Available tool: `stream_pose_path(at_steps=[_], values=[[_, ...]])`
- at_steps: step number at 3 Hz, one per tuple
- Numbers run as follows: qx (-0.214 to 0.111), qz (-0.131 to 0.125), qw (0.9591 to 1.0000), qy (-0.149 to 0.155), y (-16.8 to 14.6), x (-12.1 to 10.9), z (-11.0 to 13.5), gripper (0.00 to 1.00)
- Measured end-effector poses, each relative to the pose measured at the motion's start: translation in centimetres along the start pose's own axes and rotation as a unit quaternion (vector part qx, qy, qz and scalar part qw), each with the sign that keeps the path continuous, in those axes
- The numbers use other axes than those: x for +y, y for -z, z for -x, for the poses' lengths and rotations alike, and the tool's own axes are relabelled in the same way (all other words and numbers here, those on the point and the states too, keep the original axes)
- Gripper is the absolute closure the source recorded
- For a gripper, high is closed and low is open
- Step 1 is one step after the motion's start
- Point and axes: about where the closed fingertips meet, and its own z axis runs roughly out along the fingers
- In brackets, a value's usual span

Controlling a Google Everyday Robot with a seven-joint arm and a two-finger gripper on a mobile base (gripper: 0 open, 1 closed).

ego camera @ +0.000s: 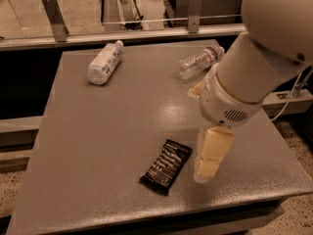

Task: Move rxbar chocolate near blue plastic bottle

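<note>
The gripper (205, 173) hangs tip-down over the front right part of the grey table (112, 131), low above its surface. It is a pale cream block below the rounded white wrist of the arm (254, 67). Whether it is apart or together cannot be told from this angle, and nothing shows as clamped in it.

The chocolate bar (166, 166) lies flat on the table just beside the gripper, on its left as seen here, with a thin strip of table showing between the two. The bar's wrapper is black with crimped ends, and it lies on a slant with its far end closer to the gripper than its near end. White lettering runs along the wrapper, but the words cannot be read.

The blue plastic bottle (104, 62) lies on its side well away from the gripper, far back and to the left, near the table's rear left corner. Its white cap points to the back edge. Its pale label carries some dark print that cannot be read.

A clear water bottle (199, 62) also lies on its side, behind the gripper near the rear right edge, partly hidden by the arm. It shows no label that can be read.
</note>
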Motion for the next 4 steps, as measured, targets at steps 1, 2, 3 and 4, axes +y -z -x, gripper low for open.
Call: stream_pose_path(at_steps=[1,2,3,4], values=[[-0.014,0.034,0.9993,-0.006,-3.7,2.0,2.0,0.0],[-0.022,0.05,0.9983,-0.022,-6.3,3.5,3.5,0.0],[-0.015,0.044,0.998,-0.044,-8.2,4.5,3.9,0.0],[-0.009,0.028,0.9975,-0.065,-9.4,5.0,3.9,0.18]])
